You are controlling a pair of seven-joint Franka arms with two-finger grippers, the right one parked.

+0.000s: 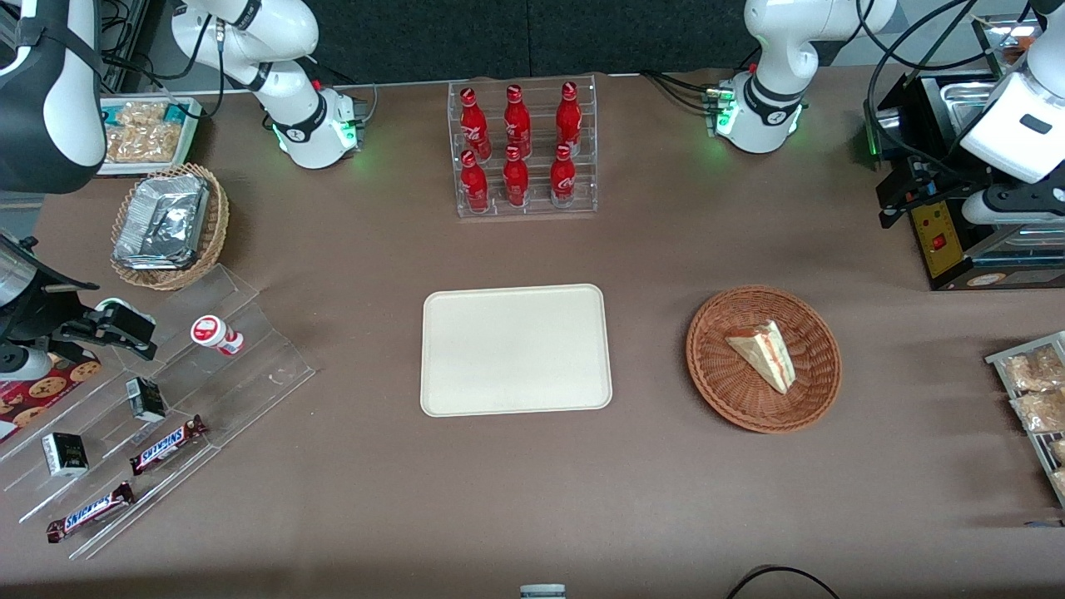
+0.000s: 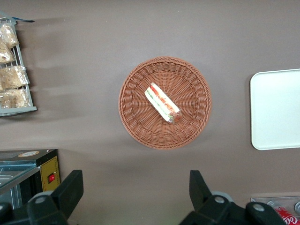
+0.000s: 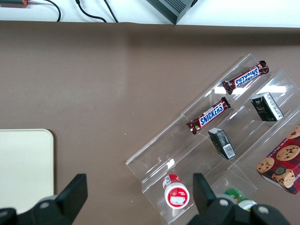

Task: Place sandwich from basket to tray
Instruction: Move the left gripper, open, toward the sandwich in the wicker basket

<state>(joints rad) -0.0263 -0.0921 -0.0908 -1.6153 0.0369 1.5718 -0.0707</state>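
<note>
Fingers: my gripper (image 2: 136,194) hangs high above the worktop (image 1: 516,499), fingers (image 2: 70,190) spread wide apart and holding nothing.
Sandwich: the sandwich (image 1: 764,355) lies on its side in the basket (image 1: 819,333), near the basket's middle, red and green filling showing along its cut edge.
Basket: it sits on the worktop beside the tray (image 1: 516,399), well apart from it, toward my arm's end.
Tray: bare cream surface, nothing on it.
Around the basket: a rack of bagged snacks (image 1: 1032,391) lies farther toward my end; a black appliance (image 1: 940,241) stands farther from the front camera than the basket.
In the way: nothing lies between basket and tray; the cola bottle rack (image 1: 522,150) stands farther from the camera than the tray.
</note>
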